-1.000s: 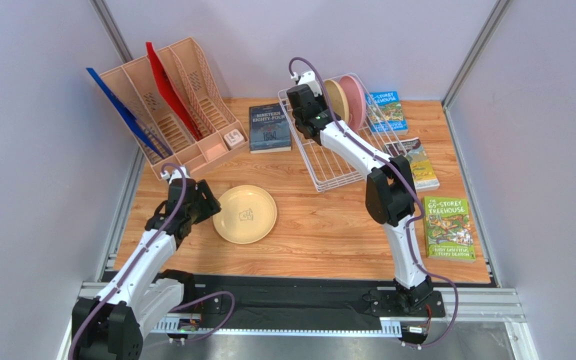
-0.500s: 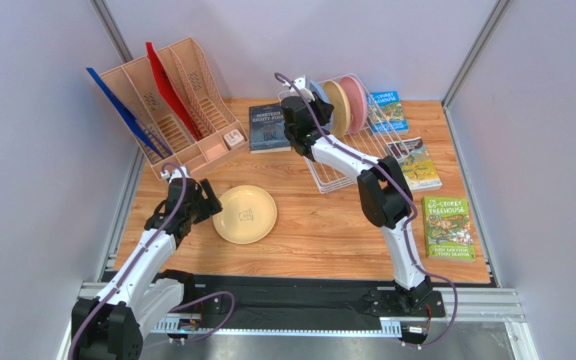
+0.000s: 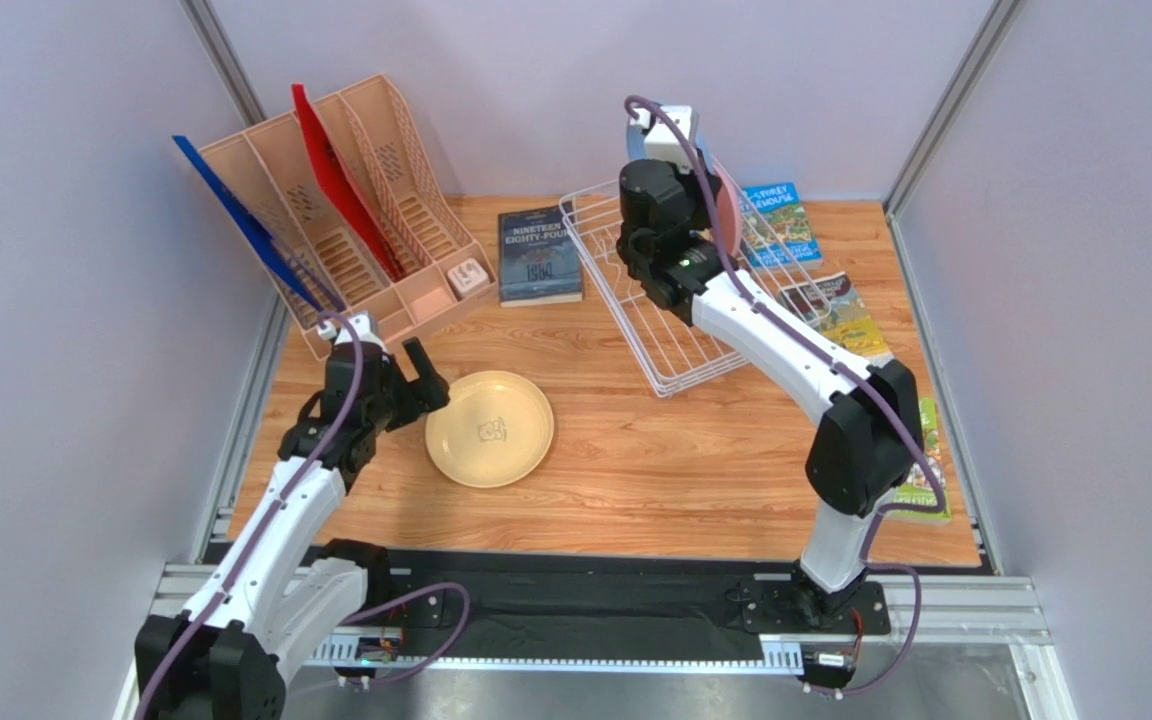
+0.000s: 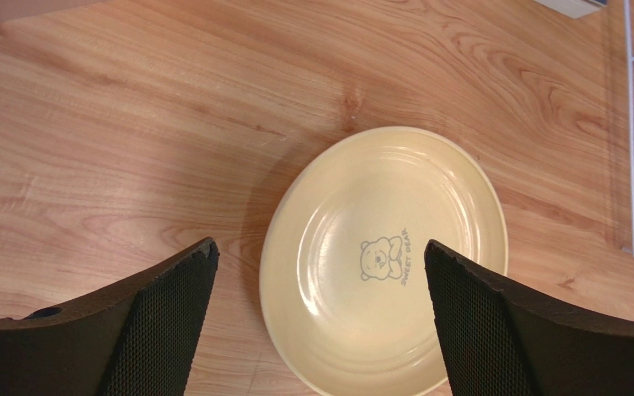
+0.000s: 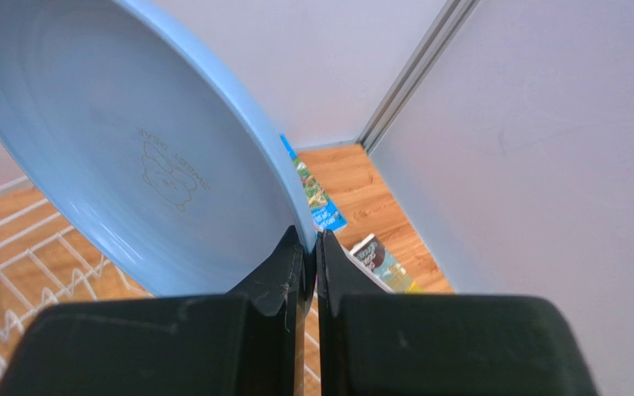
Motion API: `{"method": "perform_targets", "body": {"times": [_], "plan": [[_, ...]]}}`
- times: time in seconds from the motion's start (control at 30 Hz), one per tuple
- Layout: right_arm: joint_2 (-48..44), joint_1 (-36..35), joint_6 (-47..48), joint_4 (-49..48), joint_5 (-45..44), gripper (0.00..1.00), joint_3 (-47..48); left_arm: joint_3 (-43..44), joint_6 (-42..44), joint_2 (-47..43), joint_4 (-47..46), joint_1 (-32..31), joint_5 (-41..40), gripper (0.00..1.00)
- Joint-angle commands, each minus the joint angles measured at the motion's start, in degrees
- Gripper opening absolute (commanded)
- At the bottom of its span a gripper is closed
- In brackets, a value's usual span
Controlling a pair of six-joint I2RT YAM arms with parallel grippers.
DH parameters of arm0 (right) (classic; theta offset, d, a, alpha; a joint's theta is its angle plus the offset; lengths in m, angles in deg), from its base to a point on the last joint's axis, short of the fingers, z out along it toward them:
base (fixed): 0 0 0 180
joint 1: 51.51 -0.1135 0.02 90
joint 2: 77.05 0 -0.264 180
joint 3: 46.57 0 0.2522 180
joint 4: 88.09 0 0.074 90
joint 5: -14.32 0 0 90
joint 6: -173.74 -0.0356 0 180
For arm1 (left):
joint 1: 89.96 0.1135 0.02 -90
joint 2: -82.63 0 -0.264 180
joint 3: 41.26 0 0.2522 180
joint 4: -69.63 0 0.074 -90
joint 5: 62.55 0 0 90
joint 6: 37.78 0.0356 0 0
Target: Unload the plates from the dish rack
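Observation:
A pale yellow plate [image 3: 491, 428] lies flat on the table, and it shows its bear mark in the left wrist view [image 4: 382, 264]. My left gripper [image 3: 425, 383] is open wide just above the plate's left edge, with nothing between its fingers [image 4: 319, 244]. High over the white wire dish rack [image 3: 672, 300], my right gripper [image 5: 312, 241] is shut on the rim of the light blue plate [image 5: 130, 148], which stands on edge in the air. A sliver of the pink plate [image 3: 720, 210] shows in the rack behind the right arm. Any other plate there is hidden.
A peach file organiser [image 3: 342, 210] with a blue and a red folder stands at the back left. A dark book [image 3: 539, 255] lies beside the rack. More books [image 3: 778, 222] lie along the right side [image 5: 382, 264]. Grey walls close in the table.
My right arm has lifted the light blue plate up out of the rack and swung right. The left gripper has opened wider and risen slightly by the yellow plate.

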Motion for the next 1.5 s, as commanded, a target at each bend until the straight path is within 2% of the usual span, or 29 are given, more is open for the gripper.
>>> {"method": "perform_targets", "body": {"times": [0.0, 0.07, 0.1, 0.23, 0.37, 0.53, 0.63, 0.83, 1.1, 1.23, 1.37, 1.47], "plan": [[-6.30, -0.47, -14.26, 15.02, 7.98, 0.00, -2.18, 3.30, 2.73, -2.01, -0.88, -0.08, 6.16, 1.00], [-11.29, -0.47, -19.01, 24.22, 15.11, 0.00, -3.15, 3.74, 3.87, -2.62, -4.02, -0.08, 12.99, 1.00], [-12.89, -0.38, -23.47, 26.81, 22.71, 0.00, -3.50, 4.18, 3.96, -2.54, -5.35, -0.08, 15.73, 1.00], [-20.80, -0.38, -29.31, 34.03, 41.03, 0.02, -8.93, 4.98, 2.82, -0.35, -13.78, -0.08, 28.65, 1.00], [-26.69, -0.29, -35.89, 34.13, 57.90, 0.04, -15.86, 4.54, 1.59, 2.38, -18.72, -0.26, 31.67, 1.00], [-31.53, -0.38, -42.66, 29.74, 69.35, 0.04, -23.88, 3.57, 0.45, 4.76, -24.42, -0.96, 32.11, 1.00], [-32.76, -0.47, -44.25, 28.77, 71.91, 0.04, -26.78, 3.04, -0.86, 4.93, -26.97, -1.49, 31.94, 1.00], [-33.65, -0.47, -45.40, 27.80, 70.34, 0.04, -29.95, 1.99, -1.49, 3.01, -27.25, -3.16, 29.57, 1.00], [-34.27, -0.03, -43.99, 28.94, 60.76, 0.03, -29.43, -0.38, -0.96, -6.74, -19.61, -3.25, 21.22, 1.00], [-32.77, -0.03, -44.60, 27.80, 62.16, 0.02, -29.34, -1.09, -0.70, -9.92, -18.90, -3.25, 20.51, 1.00], [-30.93, -0.12, -45.92, 25.61, 66.81, 0.01, -29.60, -1.18, -1.40, -7.12, -20.39, -3.25, 23.05, 1.00], [-29.52, -0.03, -46.63, 24.63, 70.51, 0.02, -29.34, -1.97, -3.06, -4.66, -24.78, -3.34, 25.43, 0.99]]}}
